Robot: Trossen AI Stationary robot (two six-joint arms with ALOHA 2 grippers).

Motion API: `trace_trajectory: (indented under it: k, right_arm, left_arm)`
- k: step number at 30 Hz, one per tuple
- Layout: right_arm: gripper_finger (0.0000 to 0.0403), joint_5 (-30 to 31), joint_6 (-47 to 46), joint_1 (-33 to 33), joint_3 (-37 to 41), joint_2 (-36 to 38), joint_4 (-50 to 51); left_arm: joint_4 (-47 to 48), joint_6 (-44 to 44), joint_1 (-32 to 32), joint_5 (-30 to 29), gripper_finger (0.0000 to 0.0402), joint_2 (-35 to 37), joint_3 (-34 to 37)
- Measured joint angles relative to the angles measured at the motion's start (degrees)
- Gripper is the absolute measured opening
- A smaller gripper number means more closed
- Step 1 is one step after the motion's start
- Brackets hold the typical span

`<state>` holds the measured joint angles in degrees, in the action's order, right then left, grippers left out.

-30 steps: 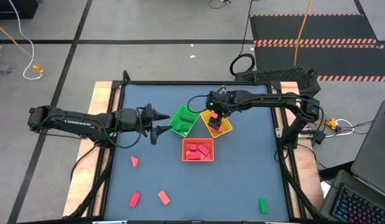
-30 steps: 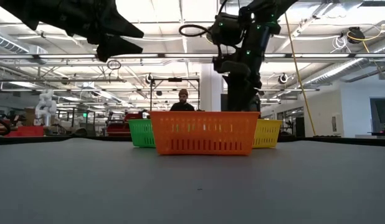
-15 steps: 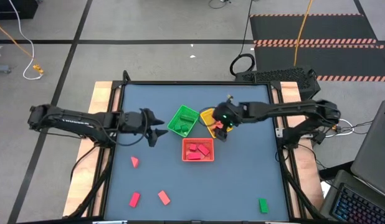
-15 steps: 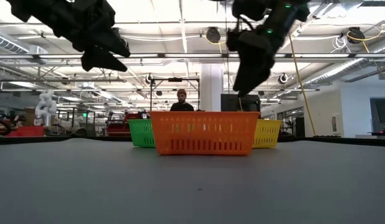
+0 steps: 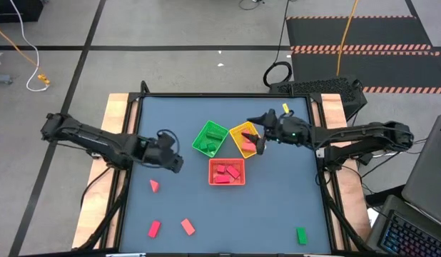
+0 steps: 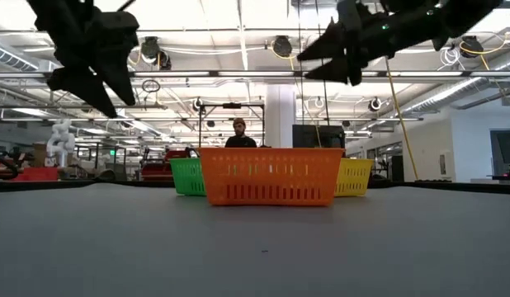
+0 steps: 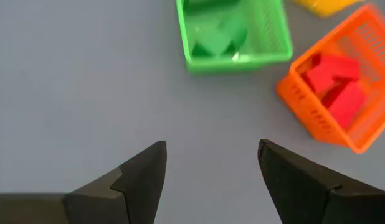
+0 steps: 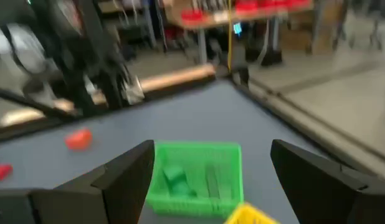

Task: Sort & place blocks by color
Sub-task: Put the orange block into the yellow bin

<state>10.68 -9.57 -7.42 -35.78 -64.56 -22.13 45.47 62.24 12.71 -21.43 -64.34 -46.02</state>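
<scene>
Both grippers are open and hold nothing. My left gripper (image 5: 175,165) (image 7: 211,149) hangs over bare table left of the trays, fingers pointing down. My right gripper (image 5: 255,133) (image 8: 212,149) hovers above the yellow tray (image 5: 243,135), fingers pointing toward the table's left. Loose blocks lie flat on the table: a red wedge (image 5: 155,185), a red brick (image 5: 154,228), a salmon brick (image 5: 188,227) and a green brick (image 5: 301,235). Green blocks lie in the green tray (image 5: 210,138) (image 7: 233,31), red ones in the orange-red tray (image 5: 226,172) (image 7: 334,93).
The three trays stand bunched at the table's middle. In the low view the orange-red tray (image 6: 270,176) stands in front of the green and yellow ones. Bare table lies to the left, right and near side. Wooden side rails (image 5: 117,128) border the table. A person (image 6: 241,132) stands far behind.
My right gripper rose from inside the yellow tray, stayed over it and tipped from pointing down to nearly level. My left gripper moved from beside the green tray toward the near edge and tipped from level to pointing down.
</scene>
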Motion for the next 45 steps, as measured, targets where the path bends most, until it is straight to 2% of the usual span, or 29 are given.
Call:
trace_trajectory:
  k: [3, 9, 13, 16, 29, 34, 37, 45]
  right_arm:
    - [0.0313, -0.2, 1.62, -0.46, 2.09, 0.27, -7.02]
    - [0.0313, -0.19, 3.91, -0.51, 2.57, 1.32, -4.28]
    - [0.0313, -0.18, 6.33, -0.59, 2.54, 1.5, -4.65]
    - [0.0313, -0.2, 7.25, -0.99, 2.52, 1.62, -5.79]
    - [0.0313, -0.29, 7.33, -1.62, 2.52, 2.45, -6.89]
    - [0.0313, -0.4, 7.33, -1.62, 2.52, 2.45, -6.82]
    - [0.0313, -0.42, 7.33, -1.62, 2.52, 2.45, -6.78]
    - [0.0313, -0.42, 7.33, -1.62, 2.52, 2.45, -6.78]
  left_arm:
    - [7.53, 5.37, 0.88, 5.16, 0.0252, -5.75, -3.49]
    - [17.87, 10.56, 3.17, 20.28, 0.0252, -16.48, -7.12]
    - [19.94, 13.26, 5.5, 28.41, 0.0252, -20.23, -6.71]
    - [19.66, 16.0, 7.35, 32.39, 0.0252, -21.11, -6.64]
    - [20.94, 23.88, 10.23, 33.12, 0.0253, -21.2, -6.42]
    - [19.91, 24.61, 9.75, 33.65, 0.0253, -21.18, -1.91]
    - [14.83, 24.67, 9.77, 33.83, 0.0253, -21.18, 0.83]
    - [11.26, 23.9, 9.38, 33.77, 0.0253, -21.18, 4.15]
